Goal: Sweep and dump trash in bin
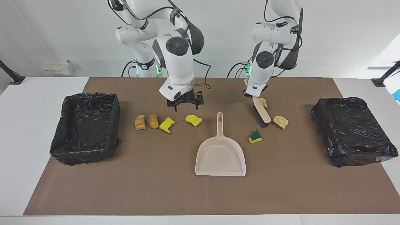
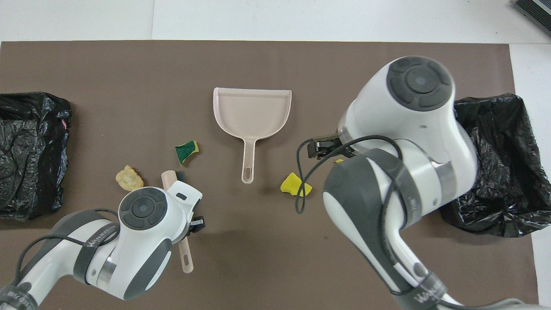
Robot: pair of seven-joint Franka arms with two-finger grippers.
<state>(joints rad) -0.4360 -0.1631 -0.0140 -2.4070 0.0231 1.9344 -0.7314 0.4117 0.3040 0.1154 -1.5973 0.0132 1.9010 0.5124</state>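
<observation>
near the middle of the facing view, the beige dustpan (image 1: 220, 156) lies flat on the brown mat (image 1: 175, 193), its handle running up the frame. up and to the side of that handle, the left gripper (image 1: 252, 94) is clamped on the beige brush (image 1: 262, 113), which slants down with its black bristles at the mat between a pale tan chunk (image 1: 280, 121) and the green-and-yellow sponge bit (image 1: 255, 136). another pale chunk (image 1: 262, 102) shows just past the brush handle, partly hidden by it. in the overhead view the brush's handle end (image 2: 186, 256) sticks out from under the left wrist in the lower part of the frame.

the right gripper (image 1: 185, 104) hangs with its fingers apart and holds nothing, over the mat just above a yellow sponge bit (image 1: 193, 120) in the facing frame. further along at mid-height sit a second yellow sponge bit (image 1: 167, 125), an orange-tan chunk (image 1: 153, 121) and a striped chunk (image 1: 140, 122), in a row reaching toward the black-lined bin (image 1: 85, 127) at the frame's left edge. a second black-lined bin (image 1: 353, 130) sits at the frame's right edge.
</observation>
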